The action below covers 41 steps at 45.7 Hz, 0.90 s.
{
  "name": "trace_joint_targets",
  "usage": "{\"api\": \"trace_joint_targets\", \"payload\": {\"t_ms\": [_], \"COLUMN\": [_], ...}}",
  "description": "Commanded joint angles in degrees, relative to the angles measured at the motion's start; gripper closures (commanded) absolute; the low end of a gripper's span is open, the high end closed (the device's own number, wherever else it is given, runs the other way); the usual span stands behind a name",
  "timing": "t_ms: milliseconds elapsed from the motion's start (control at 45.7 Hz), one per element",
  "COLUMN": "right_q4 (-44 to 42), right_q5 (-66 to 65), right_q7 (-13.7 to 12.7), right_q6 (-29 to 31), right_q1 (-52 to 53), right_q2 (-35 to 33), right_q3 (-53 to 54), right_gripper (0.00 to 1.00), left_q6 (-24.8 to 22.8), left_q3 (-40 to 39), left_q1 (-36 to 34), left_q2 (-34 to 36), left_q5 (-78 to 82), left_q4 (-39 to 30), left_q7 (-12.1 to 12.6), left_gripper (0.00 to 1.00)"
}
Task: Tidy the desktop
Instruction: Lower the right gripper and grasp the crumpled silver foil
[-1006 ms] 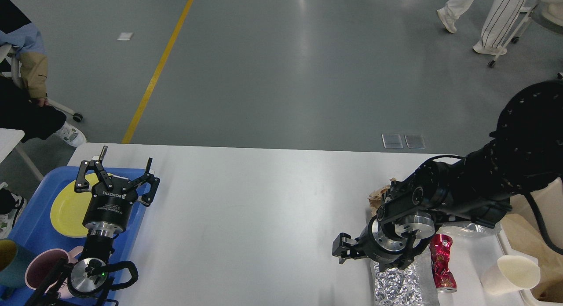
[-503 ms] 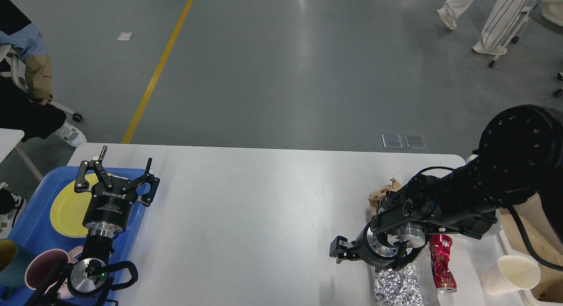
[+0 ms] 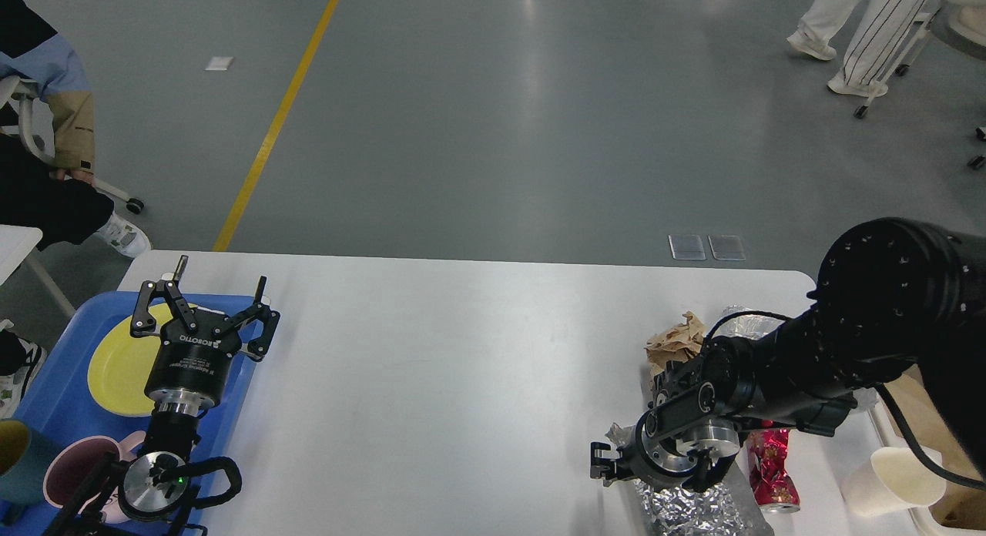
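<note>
The white desktop (image 3: 431, 366) fills the lower view. My left gripper (image 3: 221, 283) is open and empty, hovering over the right edge of a blue tray (image 3: 54, 382) that holds a yellow plate (image 3: 115, 366). My right gripper (image 3: 602, 465) is small and dark and points down at the left end of a crumpled silver foil (image 3: 685, 509) near the front edge. A bunched bit of the foil stands up right beside the gripper. Its two fingers cannot be told apart.
A crushed red can (image 3: 770, 467), brown crumpled paper (image 3: 674, 340), a shiny wrapper (image 3: 739, 316) and a paper cup (image 3: 893, 482) lie around my right arm. A cream bin (image 3: 907, 401) is at the far right. A pink mug (image 3: 73, 474) and teal cup (image 3: 15, 459) sit in the tray.
My right arm has come down and toward me, bringing its gripper onto the foil's left end, which now bunches up. The left arm has not moved.
</note>
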Motion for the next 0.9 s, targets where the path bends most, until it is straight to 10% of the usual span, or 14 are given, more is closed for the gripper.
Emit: {"api": "trace_joint_targets", "payload": {"t_ms": [0,241,350,459,875], "right_q4": [-0.2,-0.3,-0.4,-0.7,-3.7], "right_q5": [0.0,0.0,0.1,0.3,0.5], "right_q7": [-0.1,-0.2,-0.2,-0.2,-0.1], "right_q6": [0.1,0.1,0.2,0.2,0.2], "right_q1": [0.2,-0.6,-1.0,-1.2,-4.3], "right_q2": [-0.4,-0.1,0.0,-0.1,-0.3], "right_q3": [-0.1,-0.4,-0.3,-0.3,-0.1], "right_gripper": [0.33,0.35,0.73,0.83,0.95], "left_q6": [0.0,0.0,0.0,0.0,0.0], "left_q3": [0.0,0.0,0.0,0.0,0.0], "left_q1": [0.0,0.1,0.1,0.0,0.0], "left_q2": [0.0,0.0,0.0,0.0,0.0], "left_q5": [0.0,0.0,0.0,0.0,0.0], "left_q4": [0.0,0.0,0.0,0.0,0.0], "left_q7": [0.0,0.0,0.0,0.0,-0.1], "left_gripper": [0.04,0.04,0.04,0.04,0.04]}}
